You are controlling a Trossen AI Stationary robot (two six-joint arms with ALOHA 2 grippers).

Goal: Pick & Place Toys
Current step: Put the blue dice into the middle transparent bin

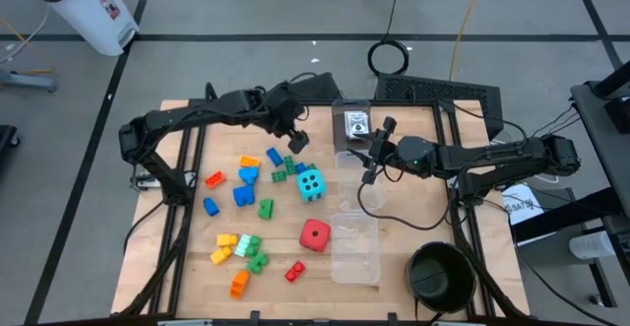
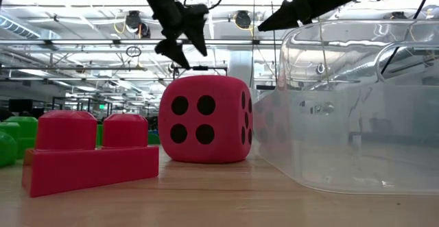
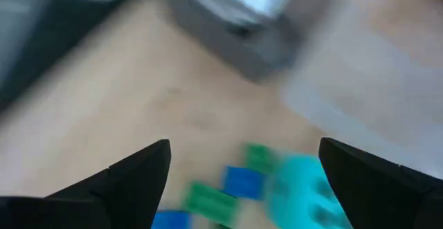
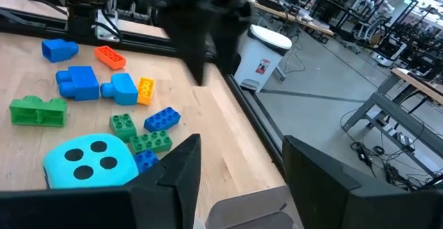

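**Two Robot Arms Over a Table of Toys**

The big wooden table [image 1: 394, 208] has toys spread on its left half. Two clear plastic boxes sit near the middle, a big one [image 1: 355, 248] at the front, and a smaller dark grey box sits at the back with something small inside.

The left claw [image 1: 297, 139] hangs in the air above the small bricks, close to the back box. Its two dark fingers [image 3: 131, 177] are spread wide apart and hold nothing.

The right claw [image 1: 371, 161] hangs just right of the toys, close to the back box. Its fingers [image 4: 173, 170] have a gap between them, and nothing is in it.

A black round bowl [image 1: 440, 274] sits at the front right corner.

The red soft die [image 1: 314, 234] rests on the table just left of the big box. The cyan die [image 1: 310, 183] sits behind it, with little green and blue bricks [image 1: 286, 166] right beside it. A red brick [image 1: 294, 272] lies near the front. More bricks, yellow, green and orange [image 1: 240, 252], lie in a bunch at the front left.
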